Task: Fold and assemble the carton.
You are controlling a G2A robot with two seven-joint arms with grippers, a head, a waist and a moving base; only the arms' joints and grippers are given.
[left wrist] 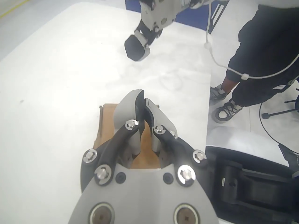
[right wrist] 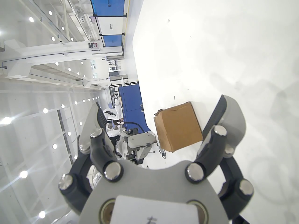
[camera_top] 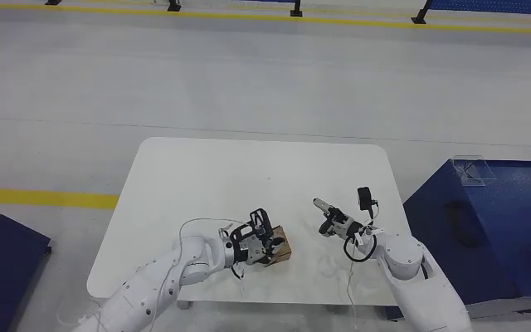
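Near the front edge of the table (camera_top: 191, 178), about midway along it, the left gripper (left wrist: 143, 100) lies over the top of the carton (right wrist: 178, 127). Its jaws are clenched together with the tips meeting. I cannot tell whether they pinch a flap or only press on the board.

The carton stands as a brown box that already looks squared up. One flap corner sits slightly proud at an upper corner.

To its right, apart from it and above the table, hangs the right gripper (camera_top: 340, 203). Its jaws are released and spread wide, turned toward the carton.

The step in hand looks like seating the last flap. To do it well, the left jaws should bear down close to the crease rather than mid-panel, where thin board would likely dent. The right jaws should brace the near side wall so the box does not skid.

The front edge is close, so any push is best aimed toward the table's middle. There is broad bare surface toward the far edge and both side edges. The two grippers are near each other, so the right one should approach low and from the side.
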